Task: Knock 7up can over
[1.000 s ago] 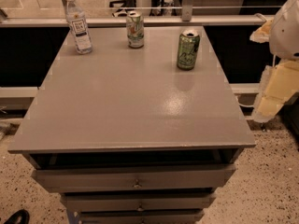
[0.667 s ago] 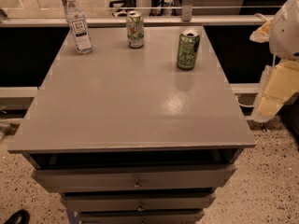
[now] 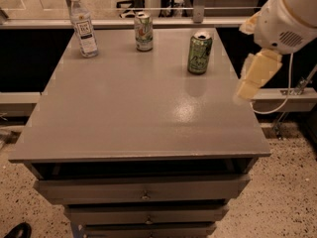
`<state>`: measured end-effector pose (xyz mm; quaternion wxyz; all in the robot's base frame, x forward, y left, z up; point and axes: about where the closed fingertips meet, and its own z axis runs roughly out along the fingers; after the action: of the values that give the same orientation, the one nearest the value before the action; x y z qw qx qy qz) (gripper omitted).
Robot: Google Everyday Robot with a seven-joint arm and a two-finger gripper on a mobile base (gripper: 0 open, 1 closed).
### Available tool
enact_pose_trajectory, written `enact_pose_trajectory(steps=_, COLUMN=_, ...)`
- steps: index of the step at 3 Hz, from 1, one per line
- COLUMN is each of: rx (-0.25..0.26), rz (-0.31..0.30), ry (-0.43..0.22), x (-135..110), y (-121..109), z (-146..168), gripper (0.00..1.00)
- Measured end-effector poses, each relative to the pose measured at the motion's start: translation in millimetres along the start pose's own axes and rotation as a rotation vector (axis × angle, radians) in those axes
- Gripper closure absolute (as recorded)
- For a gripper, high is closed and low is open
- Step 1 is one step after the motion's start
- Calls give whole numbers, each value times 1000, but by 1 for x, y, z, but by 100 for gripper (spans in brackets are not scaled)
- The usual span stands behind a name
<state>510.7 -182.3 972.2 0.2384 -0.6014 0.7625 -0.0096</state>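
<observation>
Smooth grey bench (image 3: 124, 113), faintly glossy.
Shiny pale metal 7up can (image 3: 143, 32); matt cream plastic hand (image 3: 252, 78) hangs beside the bench's right edge.

One camera, high and fairly near, looks down across the drawer cabinet (image 3: 138, 113) from its front; the gripper (image 3: 249, 86) hangs just past its right edge.

No word, brand or number can be read for certain. The bottle (image 3: 83, 26), at 11 o'clock on the table (image 3: 124, 108), wears a pale label with dark marks too small to make out. The 7up can (image 3: 143, 32), at 12 o'clock, shows only green and red markings. The green can (image 3: 199, 53), at 1 o'clock, shows pale scrawl. The gripper (image 3: 250, 81) hangs at 3 o'clock, off the table's edge.
</observation>
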Motion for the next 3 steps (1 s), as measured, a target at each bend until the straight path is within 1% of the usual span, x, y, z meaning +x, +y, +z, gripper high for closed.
enact_pose_trajectory(steps=1, rx=0, rz=-6, ry=-126, x=-46, y=-31, z=43, gripper=0)
enact_pose_trajectory(steps=2, rx=21, rz=-10, ry=-235, x=-95, y=-52, z=71, gripper=0)
enact_pose_trajectory(steps=3, rx=21, rz=-10, ry=-235, x=-95, y=-52, z=71, gripper=0)
